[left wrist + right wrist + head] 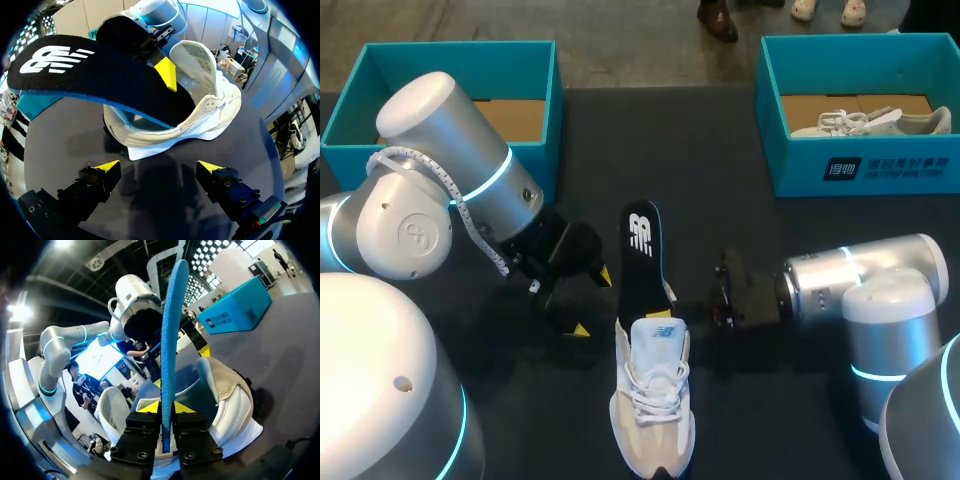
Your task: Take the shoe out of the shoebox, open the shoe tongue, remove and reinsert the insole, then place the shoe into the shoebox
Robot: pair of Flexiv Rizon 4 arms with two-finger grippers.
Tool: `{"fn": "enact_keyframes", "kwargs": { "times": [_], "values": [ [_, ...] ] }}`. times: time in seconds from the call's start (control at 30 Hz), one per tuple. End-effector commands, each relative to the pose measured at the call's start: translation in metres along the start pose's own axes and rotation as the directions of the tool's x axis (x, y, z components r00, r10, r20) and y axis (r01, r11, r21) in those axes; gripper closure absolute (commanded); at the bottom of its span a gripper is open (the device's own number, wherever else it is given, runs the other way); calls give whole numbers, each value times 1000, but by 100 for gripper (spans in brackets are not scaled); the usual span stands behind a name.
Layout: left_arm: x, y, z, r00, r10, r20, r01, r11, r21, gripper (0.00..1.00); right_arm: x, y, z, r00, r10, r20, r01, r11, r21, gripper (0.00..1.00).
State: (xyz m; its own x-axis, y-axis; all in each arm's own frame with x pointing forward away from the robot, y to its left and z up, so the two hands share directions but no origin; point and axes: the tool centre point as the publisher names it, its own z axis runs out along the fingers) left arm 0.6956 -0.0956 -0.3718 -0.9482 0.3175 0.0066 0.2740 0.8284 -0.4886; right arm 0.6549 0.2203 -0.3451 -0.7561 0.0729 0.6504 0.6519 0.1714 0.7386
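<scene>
right gripper (162, 409) pinched on the insole (170, 325) by its edge, so it can slide lengthwise, toe end inside the shoe (235, 400) just ahead of it | left gripper (157, 167) spread apart, empty, shoe heel just ahead, likely placed to steady it

The head view looks steeply down from above and behind onto the dark tabletop (720, 200). The left wrist view sits low behind the left gripper (157, 167), close to the white lace-up sneaker (210, 100). The right wrist view faces the opposite way, nearer still, looking along the blue-backed black foam insole (170, 340). All three views share the sneaker and insole.
</scene>
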Motion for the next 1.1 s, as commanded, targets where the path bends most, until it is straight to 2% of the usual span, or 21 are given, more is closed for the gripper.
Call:
{"fn": "enact_keyframes", "kwargs": {
  "times": [0.03,0.07,0.13,0.67,1.1],
  "values": [
    [0,0,1,1000,0,0,0,1000,-2,0,-1,2,3,1000,-1,3,1,1000,7,80],
    [0,0,1,1000,0,0,0,1000,-2,0,-1,3,3,1000,-2,3,2,1000,7,75],
    [0,0,1,1000,0,0,0,1000,-2,0,0,5,3,1000,-7,4,7,1000,7,71],
    [0,0,1,1000,0,0,0,1000,-2,0,11,24,3,998,-61,13,61,998,14,71],
    [0,0,1,1000,0,0,0,1000,-2,0,5,33,11,997,-74,0,74,997,9,72]
  ]
}}
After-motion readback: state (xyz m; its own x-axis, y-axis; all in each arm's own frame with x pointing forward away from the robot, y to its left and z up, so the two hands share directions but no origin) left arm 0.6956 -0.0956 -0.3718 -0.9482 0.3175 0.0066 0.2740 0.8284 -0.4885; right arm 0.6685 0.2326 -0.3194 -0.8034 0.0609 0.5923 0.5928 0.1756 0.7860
